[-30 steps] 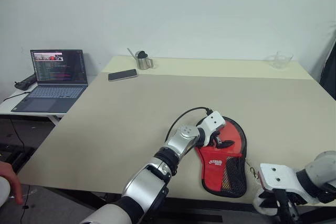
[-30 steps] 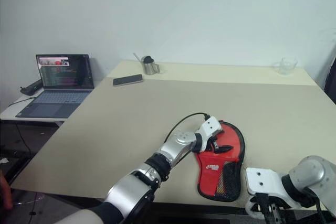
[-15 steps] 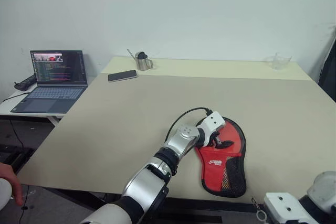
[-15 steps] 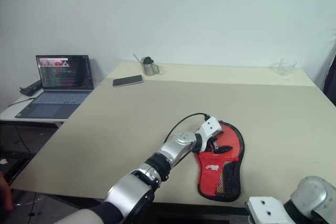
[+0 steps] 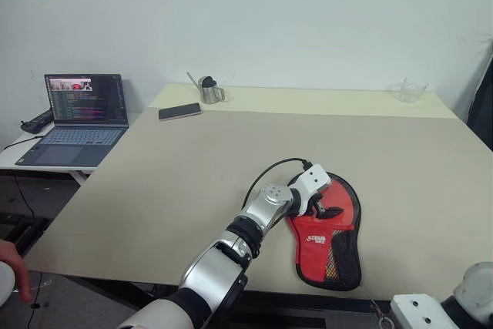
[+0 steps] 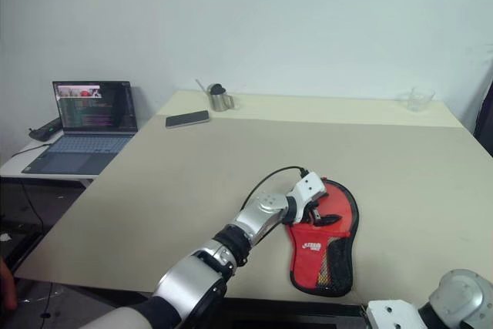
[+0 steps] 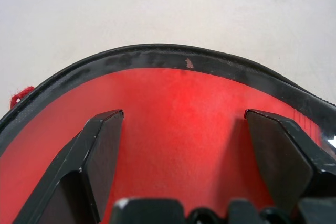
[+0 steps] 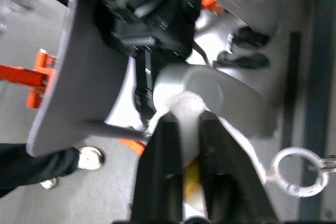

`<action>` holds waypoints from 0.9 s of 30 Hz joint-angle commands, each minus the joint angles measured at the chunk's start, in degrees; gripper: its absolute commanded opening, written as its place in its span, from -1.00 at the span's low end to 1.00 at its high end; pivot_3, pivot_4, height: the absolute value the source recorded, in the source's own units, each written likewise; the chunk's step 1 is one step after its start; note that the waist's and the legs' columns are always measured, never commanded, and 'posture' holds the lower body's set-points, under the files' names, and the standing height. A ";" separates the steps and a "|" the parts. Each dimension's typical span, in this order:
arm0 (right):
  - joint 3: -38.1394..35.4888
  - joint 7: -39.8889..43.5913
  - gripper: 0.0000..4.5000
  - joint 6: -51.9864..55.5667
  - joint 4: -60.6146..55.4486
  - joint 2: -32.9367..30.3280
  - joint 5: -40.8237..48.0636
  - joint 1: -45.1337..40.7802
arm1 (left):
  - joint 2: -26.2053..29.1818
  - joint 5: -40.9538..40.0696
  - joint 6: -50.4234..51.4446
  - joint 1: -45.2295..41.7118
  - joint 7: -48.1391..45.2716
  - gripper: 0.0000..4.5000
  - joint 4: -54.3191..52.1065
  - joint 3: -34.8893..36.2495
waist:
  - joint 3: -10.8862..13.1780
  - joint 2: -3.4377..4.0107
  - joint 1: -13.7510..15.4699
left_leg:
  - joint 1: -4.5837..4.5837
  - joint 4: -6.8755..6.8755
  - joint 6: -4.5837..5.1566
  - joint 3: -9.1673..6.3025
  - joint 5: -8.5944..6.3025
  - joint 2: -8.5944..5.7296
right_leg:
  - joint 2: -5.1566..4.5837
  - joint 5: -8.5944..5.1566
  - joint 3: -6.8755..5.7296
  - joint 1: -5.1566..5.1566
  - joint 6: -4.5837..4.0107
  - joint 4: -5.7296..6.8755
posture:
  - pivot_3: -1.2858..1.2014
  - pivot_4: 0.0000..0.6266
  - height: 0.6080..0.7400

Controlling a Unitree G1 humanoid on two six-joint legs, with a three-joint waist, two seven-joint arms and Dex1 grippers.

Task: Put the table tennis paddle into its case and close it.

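Note:
The case (image 5: 333,230) lies flat near the table's front edge, red side up, with black zipper edging, a black mesh pocket and a small white logo. My left gripper (image 5: 330,210) rests open on its round part. In the left wrist view its fingers (image 7: 100,145) stand wide apart on the red fabric (image 7: 178,98). The table tennis paddle is hidden. My right hand (image 5: 422,312) is just off the table's front edge at the lower right. The right gripper (image 8: 184,121) points down toward the floor, open by a narrow gap with a white fuzzy charm in it.
A small metal ring (image 8: 294,174) dangles beside the right gripper. An open laptop (image 5: 77,117) sits on a side table at the left. A phone (image 5: 179,110), a metal cup (image 5: 209,88) and a glass (image 5: 414,88) stand along the table's (image 5: 177,182) far side. A person's hand (image 5: 9,261) shows at the lower left.
My right hand has moved back from the case's end to just off the table's edge, and the metal ring went with it. The left gripper and the case stayed put.

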 commanded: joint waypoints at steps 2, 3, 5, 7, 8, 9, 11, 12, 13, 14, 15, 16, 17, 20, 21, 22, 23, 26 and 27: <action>-2.05 1.08 -0.02 -1.71 1.01 -0.45 -0.34 -0.14 | -6.67 3.20 2.69 0.93 0.53 0.80 5.69 -2.50 | 0.00 0.00 -0.01 | 0.01 0.00 0.00 0.00 0.00 0.00 | 0.00 0.00 0.00 0.01 0.00 0.00 | 0.03 -0.52 1.00; -2.61 1.22 0.15 -1.93 1.58 -0.50 -0.29 -0.35 | -6.63 3.10 2.62 0.82 0.59 0.80 5.73 -2.36 | 0.00 0.00 -0.03 | 0.02 0.00 0.00 0.00 0.00 0.00 | 0.00 0.00 0.00 0.03 0.00 0.00 | 0.03 -0.52 1.00; -3.93 1.68 0.41 -2.12 3.26 -0.89 -0.21 -1.15 | -6.57 2.73 2.48 0.63 0.69 0.80 5.73 -1.94 | 0.00 0.00 -0.07 | 0.05 0.01 0.01 0.01 -0.01 0.00 | 0.00 0.00 0.01 0.07 0.00 0.00 | 0.03 -0.52 1.00; -2.45 1.67 0.75 -1.35 6.45 -0.33 -0.18 -6.35 | -6.50 2.19 1.75 0.65 0.30 0.80 5.44 -1.50 | 0.01 -0.01 -0.21 | 0.16 0.01 0.03 0.01 -0.02 0.00 | 0.00 0.00 0.01 0.19 0.00 0.00 | 0.03 -0.52 1.00; -2.28 1.25 0.90 -0.79 8.27 0.49 0.32 -9.46 | -6.42 1.51 1.41 0.68 -0.18 0.80 5.06 -0.93 | 0.01 -0.01 -0.22 | 0.26 0.00 0.04 0.01 -0.02 0.00 | 0.00 0.00 0.01 0.27 0.01 -0.02 | 0.03 -0.52 1.00; -2.40 0.67 0.98 -0.15 9.75 1.40 1.01 -12.30 | -6.29 0.82 1.04 0.70 -0.54 0.80 4.63 -0.32 | 0.02 -0.03 -0.24 | 0.27 0.00 0.05 0.01 -0.03 0.00 | 0.00 -0.01 0.01 0.30 0.01 -0.04 | 0.03 -0.52 1.00; -3.67 -0.95 0.98 1.78 12.22 3.68 3.28 -18.95 | -5.58 -0.86 0.21 0.33 -2.14 0.80 3.04 1.21 | 0.06 -0.03 -0.35 | 0.29 -0.01 0.06 0.00 -0.03 0.02 | 0.01 -0.01 -0.01 0.30 0.01 -0.04 | 0.03 -0.52 1.00; -3.96 -1.90 0.98 2.82 13.25 5.17 4.25 -22.52 | -4.92 -1.67 0.58 -0.06 -3.38 0.80 1.94 1.90 | 0.08 0.01 -0.37 | 0.28 -0.01 0.06 0.01 -0.03 0.01 | 0.00 -0.01 -0.01 0.29 0.01 -0.04 | 0.03 -0.52 1.00; -4.08 -2.82 0.98 3.86 14.17 6.62 5.04 -25.80 | -4.17 -2.45 1.32 -0.49 -4.79 0.80 0.69 2.49 | 0.10 0.01 -0.39 | 0.26 -0.01 0.06 0.00 -0.03 0.00 | 0.00 -0.01 -0.01 0.28 0.00 -0.04 | 0.03 -0.52 1.00; -3.96 -3.57 0.98 5.24 15.21 8.03 6.01 -29.09 | -3.24 -3.53 2.70 -1.03 -6.50 0.80 -0.93 3.26 | 0.11 0.04 -0.39 | 0.24 -0.02 0.05 -0.01 -0.03 0.01 | 0.00 -0.01 -0.01 0.24 0.00 -0.04 | 0.03 -0.52 1.00; -3.50 -3.53 0.98 6.26 16.63 9.30 6.96 -32.61 | -1.60 -5.12 4.67 -1.90 -8.64 0.80 -3.61 4.42 | 0.13 0.03 -0.42 | 0.13 -0.01 0.04 -0.03 -0.02 -0.01 | 0.00 0.00 -0.02 0.15 -0.01 -0.04 | 0.03 -0.52 1.00; -3.08 -3.33 0.98 6.99 17.59 10.06 7.56 -34.91 | -0.50 -6.17 6.12 -2.42 -10.06 0.80 -5.57 5.22 | 0.19 0.15 -0.56 | 0.04 0.00 0.02 -0.02 -0.01 -0.01 | 0.00 0.00 -0.02 0.05 -0.02 -0.03 | 0.03 -0.52 1.00; -2.38 -2.68 0.98 6.97 18.80 10.66 7.55 -36.93 | 0.99 -7.14 7.50 -2.76 -11.77 0.80 -8.23 5.90 | 0.31 0.24 -0.71 | -0.12 0.04 -0.10 0.00 0.07 -0.03 | 0.00 0.01 0.00 -0.12 -0.03 0.02 | 0.03 -0.52 1.00; 2.41 -1.53 0.98 3.17 28.23 13.06 2.55 -44.90 | 8.47 -11.94 14.31 -2.73 -17.13 0.80 -20.78 9.72 | 0.56 -0.01 -1.49 | -0.65 0.08 -0.18 0.02 0.13 -0.01 | 0.02 0.26 0.02 -0.77 -0.44 0.16 | 0.03 -0.52 1.00; 3.93 -0.85 0.98 1.28 32.14 13.70 0.68 -47.30 | 11.91 -13.20 15.16 -0.77 -20.31 0.80 -26.75 9.84 | 0.57 0.00 -1.81 | -0.83 0.10 -0.21 0.01 0.15 -0.02 | 0.02 0.28 0.02 -0.96 -0.47 0.15 | 0.03 -0.52 1.00; 5.22 -0.49 0.98 -0.32 35.82 14.35 -1.01 -49.67 | 15.81 -14.06 15.66 1.80 -23.63 0.80 -32.83 9.55 | 0.56 0.02 -2.39 | -0.88 0.10 -0.23 0.12 0.16 -0.04 | 0.03 0.29 0.06 -1.12 -0.49 0.16 | 0.03 -0.52 1.00; 6.23 -0.20 0.98 -1.72 39.16 14.99 -2.51 -51.90 | 19.43 -14.73 16.45 4.16 -25.95 0.80 -38.04 9.37 | 0.54 0.06 -2.79 | -0.97 0.07 -0.23 0.21 0.16 -0.03 | 0.03 0.29 0.09 -1.26 -0.50 0.17 | 0.03 -0.52 1.00; 8.21 0.71 0.98 -4.47 50.56 17.12 -5.90 -59.69 | 31.27 -17.17 21.79 10.48 -28.75 0.80 -50.53 12.29 | 0.56 0.32 -3.86 | -1.07 -0.05 -0.31 0.37 0.12 -0.03 | 0.02 0.25 0.22 -1.57 -0.59 0.16 | 0.03 -0.52 1.00; 8.50 1.36 0.98 -5.17 54.69 17.82 -6.67 -62.11 | 35.97 -18.70 23.58 13.19 -29.82 0.80 -53.64 14.91 | 0.62 0.41 -3.85 | -1.10 -0.06 -0.31 0.35 0.12 -0.03 | 0.02 0.24 0.20 -1.58 -0.60 0.15 | 0.03 -0.52 1.00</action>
